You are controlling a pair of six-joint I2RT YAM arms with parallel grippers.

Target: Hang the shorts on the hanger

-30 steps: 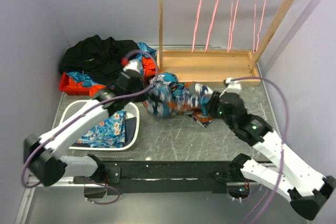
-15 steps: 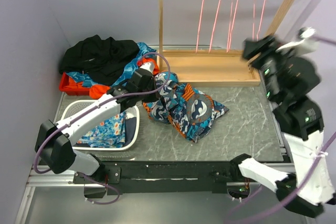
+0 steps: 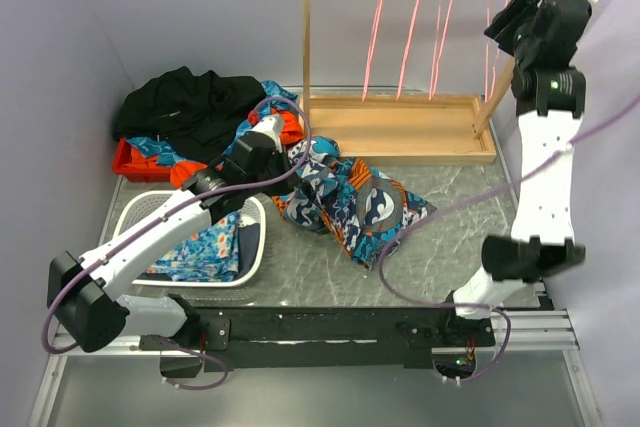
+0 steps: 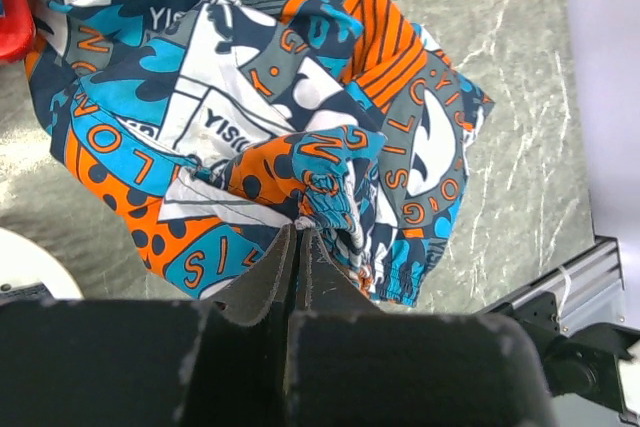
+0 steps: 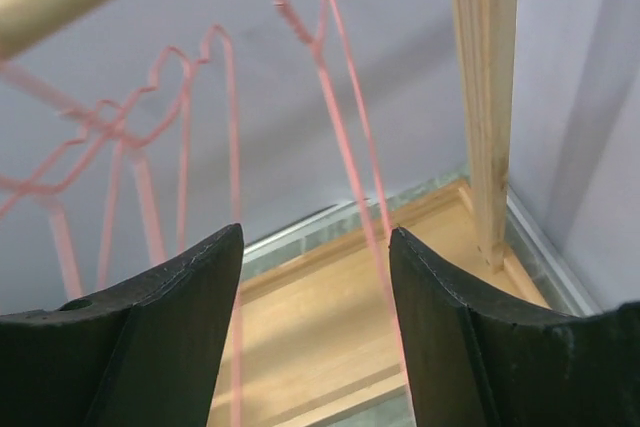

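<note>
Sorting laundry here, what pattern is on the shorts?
The shorts have a busy teal, orange, white and navy print, clearest in the left wrist view.

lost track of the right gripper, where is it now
Top view, upper right: the right gripper is high up beside the rack's right post, open, facing the rightmost hanger.

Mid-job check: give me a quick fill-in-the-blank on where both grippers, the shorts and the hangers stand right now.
1. The left gripper is pinched ___ on a fold of the shorts.
2. The right gripper is raised at the wooden rack, its jaws ___, with nothing held.
3. The hanger in front of the right gripper is one of ___ pink ones hanging on the rack.

Missing words: shut; open; four.
</note>
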